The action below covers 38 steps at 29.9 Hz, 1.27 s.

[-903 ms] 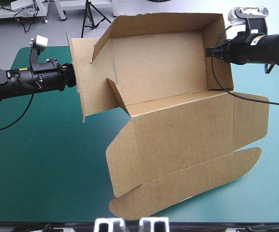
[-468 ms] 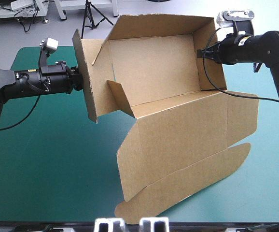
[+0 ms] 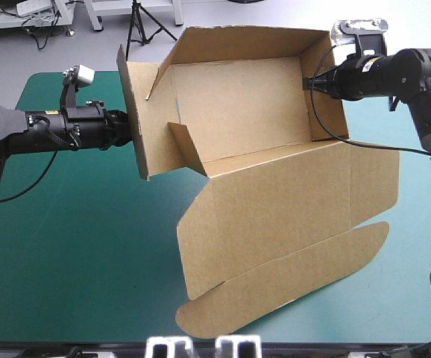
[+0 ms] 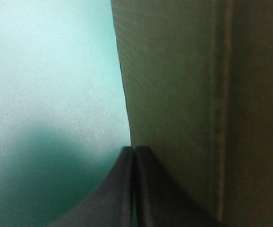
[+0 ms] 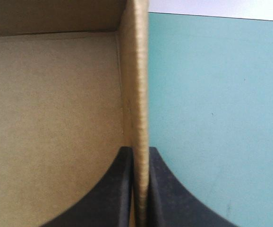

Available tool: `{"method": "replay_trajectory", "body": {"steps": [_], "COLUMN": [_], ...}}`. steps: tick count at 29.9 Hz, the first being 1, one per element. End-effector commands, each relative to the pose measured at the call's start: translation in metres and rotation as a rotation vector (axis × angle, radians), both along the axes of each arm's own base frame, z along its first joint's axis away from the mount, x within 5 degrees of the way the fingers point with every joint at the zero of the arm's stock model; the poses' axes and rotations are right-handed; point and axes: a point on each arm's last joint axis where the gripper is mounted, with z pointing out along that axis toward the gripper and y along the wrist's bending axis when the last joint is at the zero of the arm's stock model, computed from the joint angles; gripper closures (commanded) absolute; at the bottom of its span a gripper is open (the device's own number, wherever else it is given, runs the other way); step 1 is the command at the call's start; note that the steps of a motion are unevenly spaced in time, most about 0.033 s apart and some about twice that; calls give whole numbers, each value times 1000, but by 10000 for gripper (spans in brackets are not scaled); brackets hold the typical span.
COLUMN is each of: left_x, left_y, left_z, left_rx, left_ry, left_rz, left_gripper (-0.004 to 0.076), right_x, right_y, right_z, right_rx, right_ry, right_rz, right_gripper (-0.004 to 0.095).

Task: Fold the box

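The brown box [image 3: 238, 112] is held tilted above the table, its side and back walls raised and its open inside facing the high view. The flat lid [image 3: 275, 216] hangs toward the table's front edge, its rounded tuck flap [image 3: 290, 287] lowest. My left gripper [image 3: 130, 128] is shut empty against the left wall's outer panel. My right gripper [image 3: 309, 83] is shut on the right wall. In the left wrist view the black fingers [image 4: 134, 156] meet at the board's [image 4: 183, 94] edge. In the right wrist view the fingers [image 5: 140, 158] pinch the wall's edge [image 5: 137, 85].
The teal-green cover [image 3: 66, 246] lies bare at the front left and along the right side [image 3: 417, 246]. The same cover shows beside the board in the left wrist view [image 4: 46, 71] and in the right wrist view [image 5: 212, 94].
Both grippers have moved inward with the box: the right one leftward, the left one rightward. The box has swung slightly and the hanging lid has shifted with it.
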Motion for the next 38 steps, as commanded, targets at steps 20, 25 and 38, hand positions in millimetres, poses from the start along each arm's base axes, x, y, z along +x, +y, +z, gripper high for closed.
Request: {"method": "replay_trajectory", "body": {"steps": [20, 25, 38], "left_x": [-10, -10, 18], "left_y": [-7, -7, 27], "left_z": [29, 29, 49], "left_rx": [-147, -145, -261], "left_ry": [-83, -88, -302], "left_rz": [11, 13, 390], "left_gripper": [733, 733, 733], "right_x": [-8, -8, -14], "right_y": [-7, -6, -6], "right_z": [23, 23, 17], "right_rx": [-12, 7, -31], "right_ry": [-106, -103, -22], "right_rz": [-56, -50, -20], "right_gripper": [923, 923, 925]}}
